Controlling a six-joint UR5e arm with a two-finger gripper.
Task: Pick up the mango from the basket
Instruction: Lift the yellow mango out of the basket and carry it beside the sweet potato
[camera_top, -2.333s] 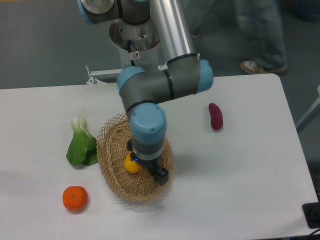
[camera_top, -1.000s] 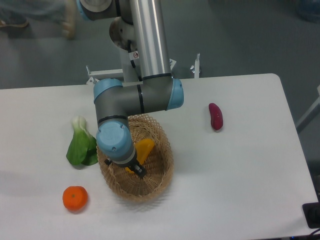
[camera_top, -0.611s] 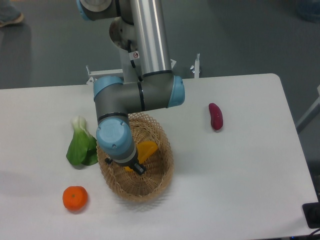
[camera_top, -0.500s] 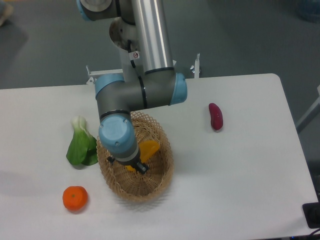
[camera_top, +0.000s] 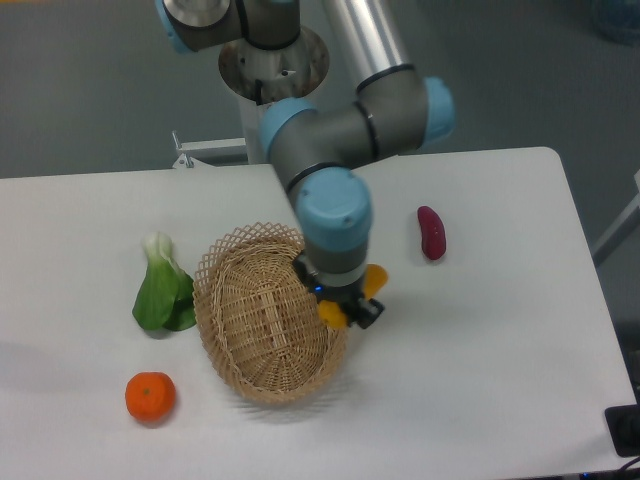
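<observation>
The wicker basket lies on the white table, and nothing shows inside it. My gripper hangs at the basket's right rim and is shut on the yellow-orange mango. The mango's ends stick out from under the wrist, one to the upper right and one at the lower left. It is held above the rim, partly over the table to the right of the basket. The wrist hides the fingers and the mango's middle.
A green bok choy lies left of the basket. A round orange fruit sits at the front left. A dark red-purple tuber lies to the right. The arm's base stands behind the table.
The gripper has moved from the basket's inside to its right rim, carrying the mango out with it. The basket's inside now shows bare.
</observation>
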